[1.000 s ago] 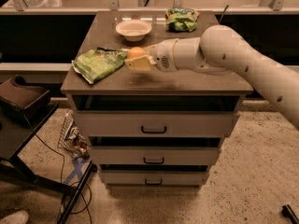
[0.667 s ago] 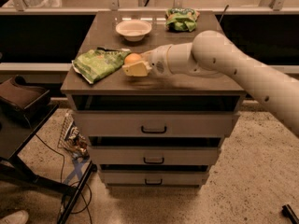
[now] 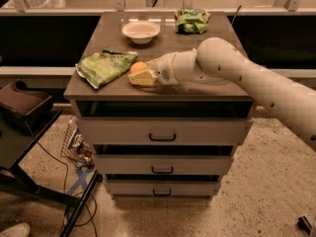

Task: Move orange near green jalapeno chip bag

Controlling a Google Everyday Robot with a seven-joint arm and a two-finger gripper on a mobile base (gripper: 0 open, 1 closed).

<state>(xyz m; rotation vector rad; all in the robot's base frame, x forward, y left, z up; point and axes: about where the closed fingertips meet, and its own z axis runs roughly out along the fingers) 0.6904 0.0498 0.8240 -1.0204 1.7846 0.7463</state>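
**While the gripper [image 3: 136,75] is being opened, the orange [image 3: 138,66] is set just beside the green jalapeno chip bag [image 3: 103,67]**

Where the cabinet top [image 3: 98,91] nears its front left edge, the orange is seen as a small, smooth, round fruit. It is set between the pale, cream-coloured fingers [image 3: 142,78] of the gripper, which are being opened. The gripper is held low over the wood. Whether its lower finger touches the surface cannot be told. The orange is set just to the right of the green jalapeno chip bag, very close to the bag's right edge. Contact between the two cannot be made out.

The bag is flattish and elongated, made of crinkled light-green foil, and is laid at a slant near the left front corner. A smooth, rounded white arm [image 3: 232,65] is stretched in from the right, dotted with small dark holes along its casing.

Toward the back of the top, a shallow, round white bowl [image 3: 141,31] is placed left of centre. A smaller green bag [image 3: 191,20], lumpier and patched with darker green, is set at the back right, well apart from the gripper.

The top is a flat, matte brown slab. Under it, three pale drawers [image 3: 163,131] with dark bar handles are stacked. The cabinet is stood on a speckled, stone-like floor [image 3: 256,181]. Dark cables [image 3: 74,152] and a black stand [image 3: 22,107] are found at the left.
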